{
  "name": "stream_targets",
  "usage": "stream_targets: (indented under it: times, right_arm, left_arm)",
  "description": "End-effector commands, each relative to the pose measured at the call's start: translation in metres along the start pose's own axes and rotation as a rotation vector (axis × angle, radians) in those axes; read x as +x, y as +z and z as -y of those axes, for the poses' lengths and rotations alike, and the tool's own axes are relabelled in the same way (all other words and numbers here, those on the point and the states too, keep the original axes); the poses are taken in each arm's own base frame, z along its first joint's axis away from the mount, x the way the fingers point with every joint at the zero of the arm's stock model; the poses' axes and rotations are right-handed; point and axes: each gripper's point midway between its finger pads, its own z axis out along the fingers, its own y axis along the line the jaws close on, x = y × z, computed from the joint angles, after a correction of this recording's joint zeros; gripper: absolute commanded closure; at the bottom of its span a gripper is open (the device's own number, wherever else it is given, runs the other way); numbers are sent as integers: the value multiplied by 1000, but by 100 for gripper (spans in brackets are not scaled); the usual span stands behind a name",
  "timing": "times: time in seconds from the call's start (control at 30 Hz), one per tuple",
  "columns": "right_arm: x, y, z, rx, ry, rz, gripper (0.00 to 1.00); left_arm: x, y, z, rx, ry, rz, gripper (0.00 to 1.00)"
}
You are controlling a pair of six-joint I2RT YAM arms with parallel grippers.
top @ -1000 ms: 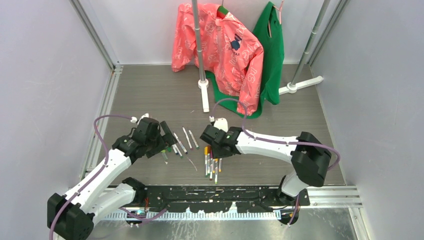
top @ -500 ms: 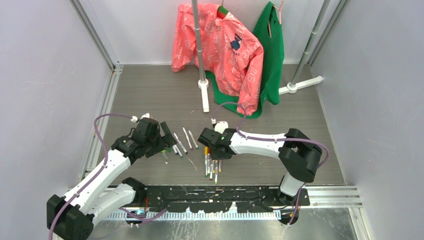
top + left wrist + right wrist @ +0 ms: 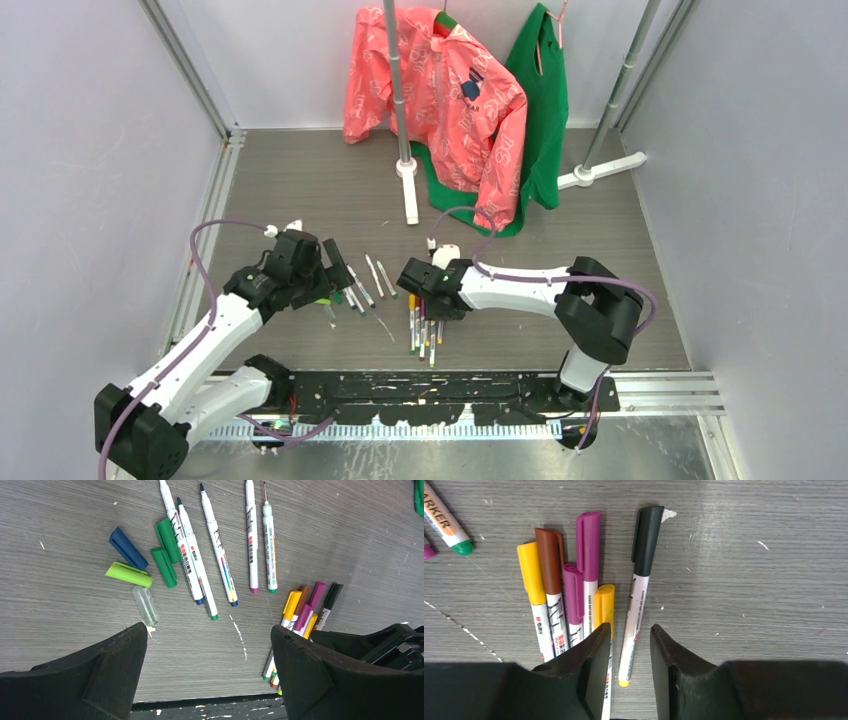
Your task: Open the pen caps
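Nearest the arm bases, a bundle of capped pens is laid on the table, caps pointing away. In the right wrist view six are counted. Yellow, brown, two purple and a second yellow are packed side by side, and a black-capped pen is set slightly apart at the right.

The right gripper is lowered over that pen with its jaws narrowly parted, one on either side of the white barrel. A thin gap is seen on each side, so nothing is pinched yet. The pick is judged sensible: a pen lying apart can be closed on without a neighbour being caught (though one finger sits close over the second yellow cap).

A little farther out and to the left, the left gripper is held spread wide and empty. It is presumably kept ready to take the cap end once the barrel is gripped.

Beyond it, five uncapped pens are lined up with tips bare. Beside them lie a blue cap, a light green cap, two dark green caps and a clear cap. Finished work seems to be sorted away from the bundle, and roughly half is judged done.

At the far side, a pink jacket and a green garment are hung, uninvolved.
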Motion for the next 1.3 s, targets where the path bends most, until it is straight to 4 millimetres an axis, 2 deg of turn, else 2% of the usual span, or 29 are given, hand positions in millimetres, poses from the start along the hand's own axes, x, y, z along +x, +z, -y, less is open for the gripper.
stream_targets:
  times: [0.0,0.23,0.43,0.63,0.77,0.9,1.1,1.27]
  right_arm:
    - [-10,-8,4,-5,46,61,60]
    - [0,0,9,10,40,36,60]
    - [21,12,15,22,31,-25,64]
    - [42,16,24,37,17,-85,84]
    - [44,12,26,30,-8,-86,96]
    - [29,-4,17,-27,-63,-45,99]
    - [-3,-50,2,-111,-107,21,99]
    - [-14,-77,-21,-226,-113,19,99]
  left_arm:
    - [-14,-5,16,49,23,36,7]
    - [-15,-3,18,57,22,37,8]
    - [-12,0,19,63,7,30,8]
    - [-13,0,22,70,-5,27,8]
    - [-14,0,25,84,-8,29,7]
    - [-14,1,33,116,-16,21,6]
    - [-8,2,51,197,-90,-26,5]
    - [-6,4,70,276,-148,-59,5]
